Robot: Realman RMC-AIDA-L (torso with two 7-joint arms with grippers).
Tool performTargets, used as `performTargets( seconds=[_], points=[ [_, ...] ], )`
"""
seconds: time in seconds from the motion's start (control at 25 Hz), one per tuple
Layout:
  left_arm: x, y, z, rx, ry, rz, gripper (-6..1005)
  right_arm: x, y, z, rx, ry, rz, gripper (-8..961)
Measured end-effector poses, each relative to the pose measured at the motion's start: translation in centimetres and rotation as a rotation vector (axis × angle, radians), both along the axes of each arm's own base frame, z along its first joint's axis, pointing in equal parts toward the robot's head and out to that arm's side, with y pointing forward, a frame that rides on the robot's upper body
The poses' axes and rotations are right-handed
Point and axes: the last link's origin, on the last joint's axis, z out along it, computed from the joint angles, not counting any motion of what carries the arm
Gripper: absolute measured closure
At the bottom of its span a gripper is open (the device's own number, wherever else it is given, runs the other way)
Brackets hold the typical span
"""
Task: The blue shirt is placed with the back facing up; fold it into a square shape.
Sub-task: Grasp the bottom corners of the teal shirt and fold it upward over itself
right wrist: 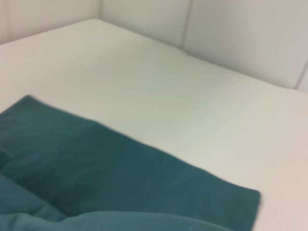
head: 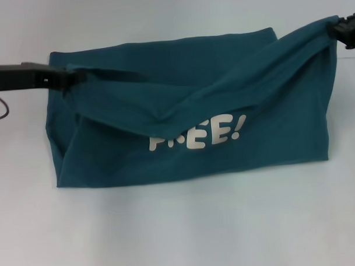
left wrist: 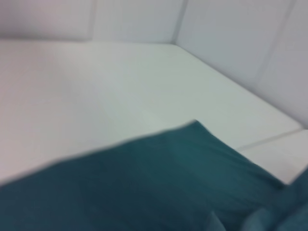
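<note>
White lettering (head: 196, 135) partly hidden under a fold of the blue shirt (head: 248, 148); first letters unreadable.

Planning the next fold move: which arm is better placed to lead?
Neither clearly; probably both. The left gripper and right gripper each hold a raised edge of the blue shirt, at opposite sides. The right holds higher.
</note>
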Motion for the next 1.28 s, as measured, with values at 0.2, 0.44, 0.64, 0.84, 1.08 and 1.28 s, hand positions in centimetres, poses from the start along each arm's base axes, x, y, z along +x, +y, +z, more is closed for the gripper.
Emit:
performTargets(
  seconds=[0.2,0.44,0.64,0.84,1.08,1.28],
  points=[
    [0.9,1.9,-1.5,0.107,0.093,-0.057,957,0.7,2.3,-1.7,0.074,0.012,-0.046,902],
    [0.9,3.2,-3.5,0.156,0.180,-0.070,957,1.8,4.1,-4.1,0.093,0.058,-0.096,902],
    [-0.2,3.5,-4.4,0.149,0.211,-0.046,958,2.5,4.4,-5.5,0.073,0.039,-0.096,902],
    [-0.5,3.7,-4.5,0.140,0.222,-0.041,958,0.2,4.3,-6.7,-0.016,0.068,0.017,902],
    [-0.8,3.4,-4.6,0.133,0.225,-0.036,957,-2.7,3.5,-8.3,-0.190,0.083,0.129,901],
    [-1.1,3.2,-4.7,0.128,0.227,-0.032,957,0.7,4.0,-7.3,-0.126,0.109,0.022,901]
  ],
)
